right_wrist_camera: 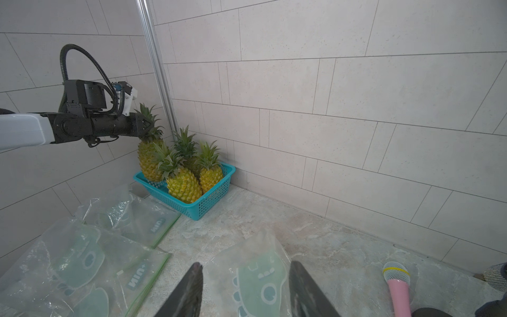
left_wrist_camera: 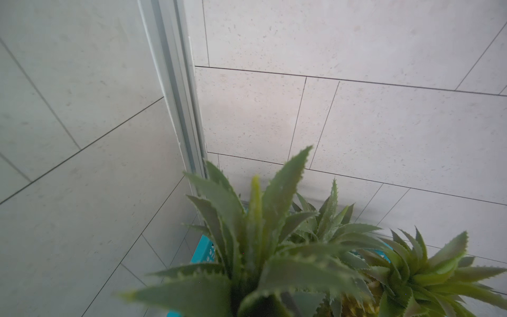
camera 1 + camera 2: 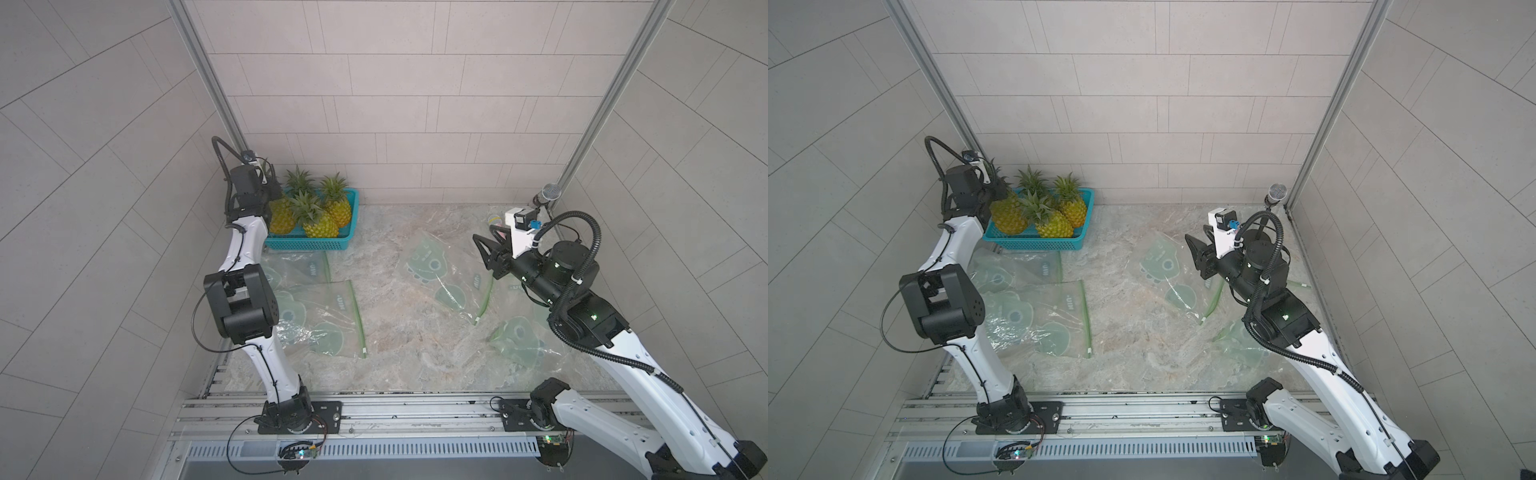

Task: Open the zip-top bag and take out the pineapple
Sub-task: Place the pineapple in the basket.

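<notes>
Right wrist view: L gripper (image 1: 148, 126) pinching crown of pineapple (image 1: 148, 162), far left, base in basket (image 1: 211, 203). R gripper (image 1: 247, 264) spread, empty, over zip-top bag (image 1: 258, 277), right side. Risk: leaves slip, fruit drops, topples other pineapples (image 1: 183, 184).

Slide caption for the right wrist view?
Left gripper grips the crown of a yellow pineapple at the turquoise plastic basket; right gripper open.

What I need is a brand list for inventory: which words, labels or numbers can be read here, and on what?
"+UIN", white on a teal patch, last letter unsure: front left zip-top bag.
"+UIN", same patch: zip-top bag behind it.
Patch on the middle zip-top bag: too small to read.
Nothing else readable.
</notes>
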